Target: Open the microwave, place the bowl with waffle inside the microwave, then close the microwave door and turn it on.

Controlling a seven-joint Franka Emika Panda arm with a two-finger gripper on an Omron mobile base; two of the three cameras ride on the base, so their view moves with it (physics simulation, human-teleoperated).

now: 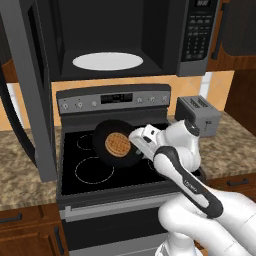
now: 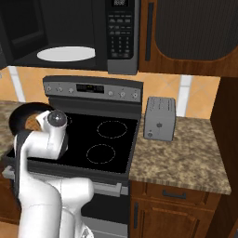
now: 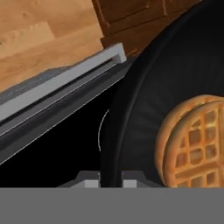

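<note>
The black bowl (image 1: 102,136) hangs tilted on edge above the stove's left burners, with the golden waffle (image 1: 118,143) resting in it. My gripper (image 1: 134,137) is shut on the bowl's right rim. In the hand view my gripper (image 3: 110,179) pinches the bowl (image 3: 144,109) rim, and the waffle (image 3: 197,140) leans to the right. The microwave (image 1: 199,35) is mounted above the stove, and its cavity shows the white turntable plate (image 1: 107,61). The microwave door (image 1: 30,90) stands swung out to the left. From the right base view, bowl (image 2: 19,117) and waffle (image 2: 32,123) peek out behind my arm.
A black-topped stove (image 1: 90,170) with a knob panel (image 1: 114,99) lies below the bowl. A grey toaster (image 1: 198,114) stands on the granite counter (image 2: 186,158) to the right. Wooden cabinets (image 2: 186,32) flank the microwave (image 2: 122,32).
</note>
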